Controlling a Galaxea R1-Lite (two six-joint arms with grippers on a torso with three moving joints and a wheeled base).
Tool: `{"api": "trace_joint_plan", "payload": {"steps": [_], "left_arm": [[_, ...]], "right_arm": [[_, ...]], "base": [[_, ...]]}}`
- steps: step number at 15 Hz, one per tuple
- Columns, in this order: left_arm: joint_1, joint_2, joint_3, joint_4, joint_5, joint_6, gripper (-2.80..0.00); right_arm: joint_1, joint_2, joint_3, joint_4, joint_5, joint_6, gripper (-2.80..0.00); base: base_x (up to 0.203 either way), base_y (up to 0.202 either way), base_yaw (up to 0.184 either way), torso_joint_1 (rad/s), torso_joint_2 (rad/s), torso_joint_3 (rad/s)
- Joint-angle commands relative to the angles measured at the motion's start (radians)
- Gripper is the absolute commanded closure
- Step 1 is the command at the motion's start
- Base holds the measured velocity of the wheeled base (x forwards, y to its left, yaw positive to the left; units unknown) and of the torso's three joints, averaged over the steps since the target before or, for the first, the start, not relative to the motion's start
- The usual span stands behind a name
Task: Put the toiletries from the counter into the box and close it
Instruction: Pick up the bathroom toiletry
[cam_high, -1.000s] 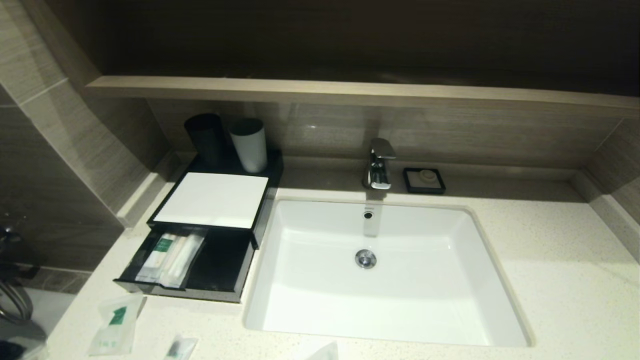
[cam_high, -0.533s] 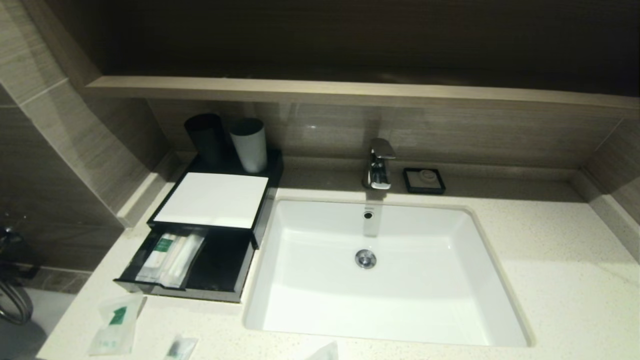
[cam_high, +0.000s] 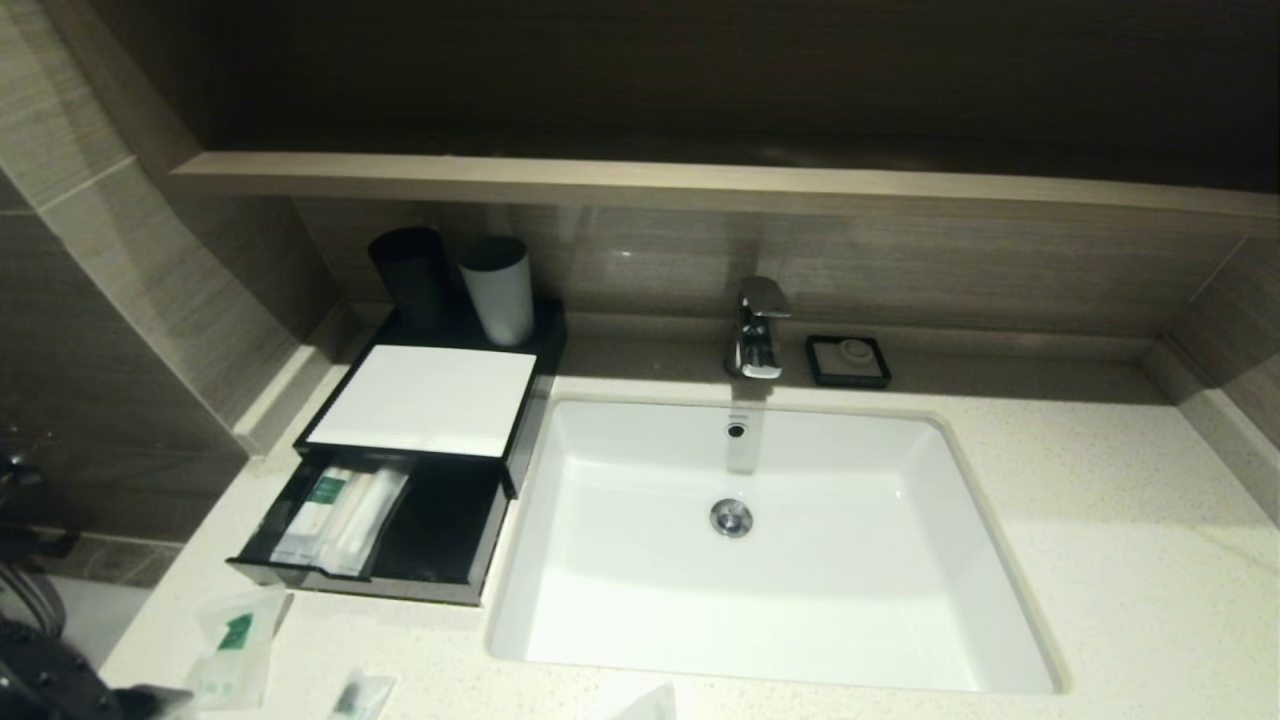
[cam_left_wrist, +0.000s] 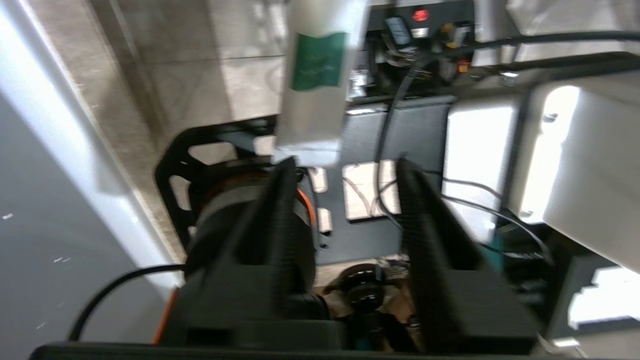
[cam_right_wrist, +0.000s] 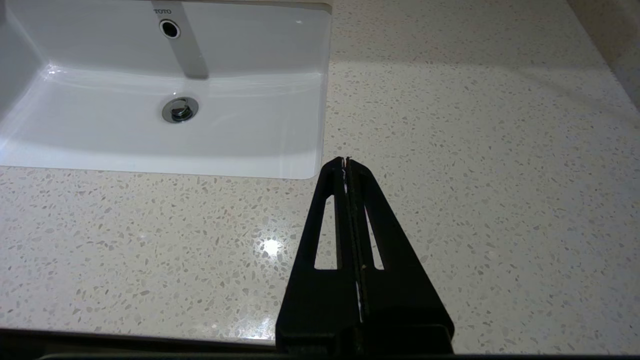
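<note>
The counter (cam_high: 1100, 560) carries the box (cam_high: 420, 400) at ten o'clock, its drawer (cam_high: 440, 540) pulled out and partly filled. Loose sachets (cam_high: 232, 650) lie at seven o'clock. The left gripper (cam_left_wrist: 340, 175), jaws parted and empty, nears one sachet; next, I judge, straddle and pinch. The right gripper (cam_right_wrist: 346, 162) hangs closed, parked.

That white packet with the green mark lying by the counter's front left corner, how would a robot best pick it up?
Probably by its near end. The sachet lies flat on the counter, its near end short of the front edge, as the head view shows. The left gripper, open higher than that edge, could come from the front and close one finger on each side. The right gripper rests shut beside the basin.
</note>
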Motion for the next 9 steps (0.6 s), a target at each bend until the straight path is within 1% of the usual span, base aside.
{"api": "trace_joint_plan", "payload": {"steps": [1,4,9], "left_arm": [[0.0,0.062,0.05,-0.035,0.035,0.01,-2.8],[0.0,0.079,0.112,-0.119,0.052,0.028,-2.8],[-0.003,0.081,0.138,-0.132,0.057,0.033,-2.8]], "right_arm": [[0.0,0.0,0.0,0.0,0.0,0.0,0.0],[0.0,0.0,0.0,0.0,0.0,0.0,0.0],[0.0,0.0,0.0,0.0,0.0,0.0,0.0]], "base": [[0.0,0.0,0.0,0.0,0.0,0.0],[0.0,0.0,0.0,0.0,0.0,0.0],[0.0,0.0,0.0,0.0,0.0,0.0]]}}
